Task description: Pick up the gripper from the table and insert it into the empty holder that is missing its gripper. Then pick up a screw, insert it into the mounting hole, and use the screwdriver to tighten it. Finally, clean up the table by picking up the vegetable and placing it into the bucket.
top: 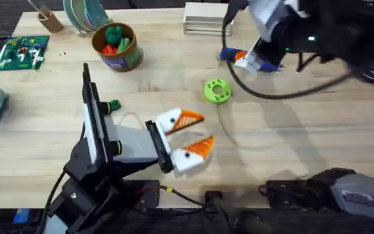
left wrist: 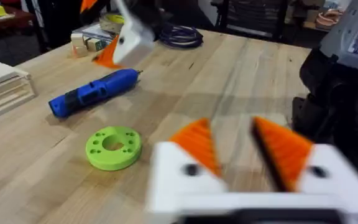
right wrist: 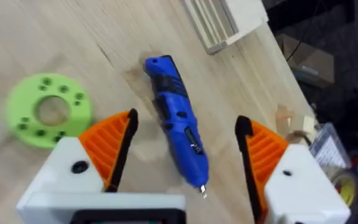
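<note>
One light plank table (top: 291, 130), blue screwdriver (top: 229, 54), green disc (top: 217, 91), toy-brick board (top: 22, 52)

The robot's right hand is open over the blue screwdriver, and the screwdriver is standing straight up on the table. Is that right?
Not quite. The right gripper is open over the blue screwdriver, but the screwdriver is lying flat on the table, not standing up. The right wrist view shows it.

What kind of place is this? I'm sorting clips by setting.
Probably a robotics lab or workshop bench: a green toy-brick board lies on the wooden table, a blue screwdriver sits between the right pincer's open fingers, and cables run along the near edge.
</note>
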`<control>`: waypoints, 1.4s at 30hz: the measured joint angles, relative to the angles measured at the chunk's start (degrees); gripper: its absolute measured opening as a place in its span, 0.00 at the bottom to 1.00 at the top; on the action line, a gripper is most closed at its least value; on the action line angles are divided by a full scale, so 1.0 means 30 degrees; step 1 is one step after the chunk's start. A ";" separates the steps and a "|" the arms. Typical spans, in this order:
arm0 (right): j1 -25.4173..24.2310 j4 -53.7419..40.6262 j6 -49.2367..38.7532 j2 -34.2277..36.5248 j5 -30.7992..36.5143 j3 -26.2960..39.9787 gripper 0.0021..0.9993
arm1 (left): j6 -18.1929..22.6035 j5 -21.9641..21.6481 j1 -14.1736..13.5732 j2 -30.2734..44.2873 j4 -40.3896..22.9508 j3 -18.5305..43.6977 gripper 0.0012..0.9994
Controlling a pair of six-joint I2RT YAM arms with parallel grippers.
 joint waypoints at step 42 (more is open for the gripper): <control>0.2516 -0.2684 0.9249 -0.7183 -0.0211 0.0000 0.99 | -0.0058 -1.0961 0.0000 0.3995 -1.3342 1.2823 0.99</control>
